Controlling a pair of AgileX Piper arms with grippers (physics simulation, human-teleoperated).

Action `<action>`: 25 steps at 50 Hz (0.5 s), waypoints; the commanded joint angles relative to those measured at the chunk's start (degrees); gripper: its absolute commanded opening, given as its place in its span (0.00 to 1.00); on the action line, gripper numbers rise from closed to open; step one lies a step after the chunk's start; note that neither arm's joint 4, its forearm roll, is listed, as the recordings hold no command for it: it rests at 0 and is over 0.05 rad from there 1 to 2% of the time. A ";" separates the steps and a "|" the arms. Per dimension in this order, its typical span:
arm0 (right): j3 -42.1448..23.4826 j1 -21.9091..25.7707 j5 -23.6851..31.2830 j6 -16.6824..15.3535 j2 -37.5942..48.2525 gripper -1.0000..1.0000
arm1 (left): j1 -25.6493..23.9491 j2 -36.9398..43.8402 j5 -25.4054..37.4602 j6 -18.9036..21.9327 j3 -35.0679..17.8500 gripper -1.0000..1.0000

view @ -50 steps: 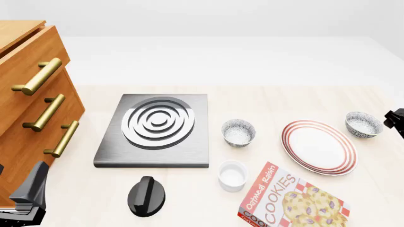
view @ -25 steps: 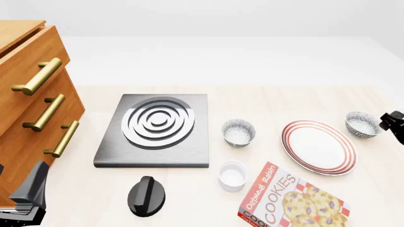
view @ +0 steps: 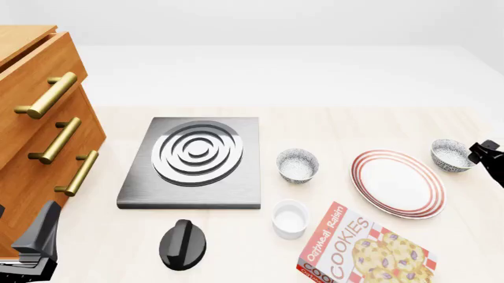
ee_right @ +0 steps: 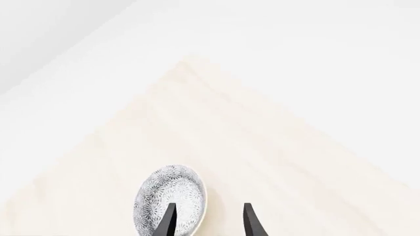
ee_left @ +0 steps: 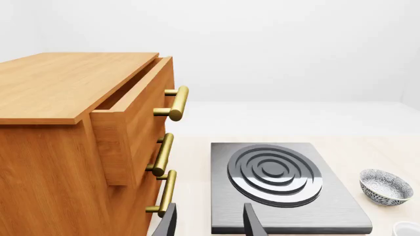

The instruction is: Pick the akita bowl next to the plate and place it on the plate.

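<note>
The akita bowl, speckled grey outside and white inside, sits just right of the red-ringed white plate. My right gripper enters at the right edge, close beside this bowl, and is open. In the right wrist view the bowl lies under one finger of the open gripper, nothing held. An identical bowl stands left of the plate. My left gripper rests at the lower left by the drawers, and the left wrist view shows the gripper open and empty.
A wooden drawer cabinet with brass handles stands at the left. A dark stove plate with a ringed burner lies mid-table, a black knob in front of it. A white cup and a cookie box lie near the front.
My right gripper has crept leftward from the table's right edge toward the akita bowl. Everything else is still.
</note>
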 commanded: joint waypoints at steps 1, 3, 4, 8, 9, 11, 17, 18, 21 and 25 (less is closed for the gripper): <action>-0.30 0.39 -0.20 0.29 0.92 1.00 | 0.00 0.00 0.00 0.00 0.00 1.00; -0.37 0.45 -0.22 0.35 1.09 1.00 | 0.00 0.00 0.00 0.00 0.00 1.00; -0.41 0.46 -0.20 0.38 1.13 1.00 | 0.00 0.00 0.00 0.00 0.00 1.00; -0.68 0.62 -0.09 0.59 1.36 1.00 | 0.00 0.00 0.00 0.00 0.00 1.00; -0.71 0.66 -0.11 0.62 1.45 1.00 | 0.00 0.00 0.00 0.00 0.00 1.00; -0.81 0.76 -0.24 0.66 1.81 1.00 | 0.00 0.00 0.00 0.00 0.00 1.00; -1.15 1.01 -0.46 0.86 2.68 1.00 | 0.00 0.00 0.00 0.00 0.00 1.00; -1.22 1.06 -0.51 0.91 2.88 1.00 | 0.00 0.00 0.00 0.00 0.00 1.00; -1.39 1.16 -0.66 0.95 3.36 1.00 | 0.00 0.00 0.00 0.00 0.00 1.00; -1.59 1.27 -0.79 1.11 3.97 1.00 | 0.00 0.00 0.00 0.00 0.00 1.00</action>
